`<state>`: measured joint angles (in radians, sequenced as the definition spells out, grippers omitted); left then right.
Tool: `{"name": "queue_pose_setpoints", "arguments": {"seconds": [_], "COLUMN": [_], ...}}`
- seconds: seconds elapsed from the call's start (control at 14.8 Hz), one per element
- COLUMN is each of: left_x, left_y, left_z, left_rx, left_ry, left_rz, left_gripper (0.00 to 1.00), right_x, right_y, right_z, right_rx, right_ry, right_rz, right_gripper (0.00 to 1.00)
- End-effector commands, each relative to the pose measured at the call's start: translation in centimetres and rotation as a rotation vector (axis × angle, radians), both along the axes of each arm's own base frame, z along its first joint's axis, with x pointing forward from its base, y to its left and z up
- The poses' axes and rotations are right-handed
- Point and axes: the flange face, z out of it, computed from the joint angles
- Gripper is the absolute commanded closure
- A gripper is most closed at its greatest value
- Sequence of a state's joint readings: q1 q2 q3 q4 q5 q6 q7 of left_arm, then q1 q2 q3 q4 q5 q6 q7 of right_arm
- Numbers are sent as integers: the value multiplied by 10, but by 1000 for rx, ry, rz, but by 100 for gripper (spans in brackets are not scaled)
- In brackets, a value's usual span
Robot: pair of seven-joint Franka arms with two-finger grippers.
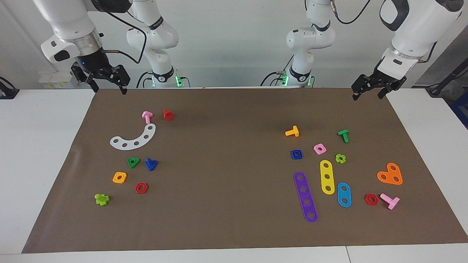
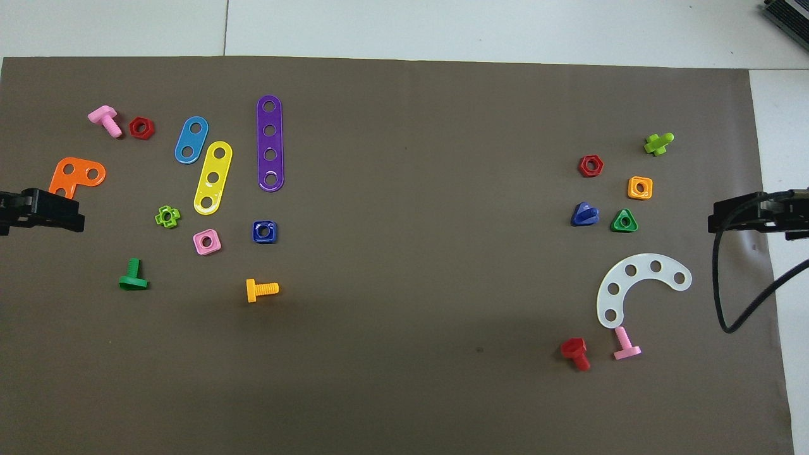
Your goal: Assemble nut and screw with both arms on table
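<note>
On the brown-covered table, your left gripper and right gripper hang released and empty while the light, slick nut and screw lie well apart; pinch the nut's flat sides and the screw's head.

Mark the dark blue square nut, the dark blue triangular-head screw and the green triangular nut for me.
dark blue square nut [image 1: 297, 154], facing view, on its rim beside the centre hole.
dark blue screw [image 1: 151, 164], facing view, on its triangular head.
green triangular nut [image 2: 624, 222], overhead view, on its rim.
</note>
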<state>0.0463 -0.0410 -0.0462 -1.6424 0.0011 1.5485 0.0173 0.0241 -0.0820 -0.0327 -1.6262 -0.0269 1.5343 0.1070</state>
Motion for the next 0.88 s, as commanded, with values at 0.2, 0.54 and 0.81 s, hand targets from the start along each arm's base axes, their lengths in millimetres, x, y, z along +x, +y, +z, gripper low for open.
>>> {"name": "queue_pose_setpoints", "arguments": {"seconds": [0.2,0.54,0.81], "left_x": [-8,-8,-8], "left_y": [2,2,2], "left_z": [1,1,1], "left_rx": [0,0,0], "left_ry": [-8,-8,-8], "left_rz": [2,2,2], "left_gripper": [0,0,0], "right_x": [-4,19,69], "right_y": [-3,1,8], "right_z": [-3,-34,-97], "right_rx": [-12,2,44], "right_ry": [-7,8,-27], "right_rz": [21,56,71], "right_gripper": [0,0,0]}}
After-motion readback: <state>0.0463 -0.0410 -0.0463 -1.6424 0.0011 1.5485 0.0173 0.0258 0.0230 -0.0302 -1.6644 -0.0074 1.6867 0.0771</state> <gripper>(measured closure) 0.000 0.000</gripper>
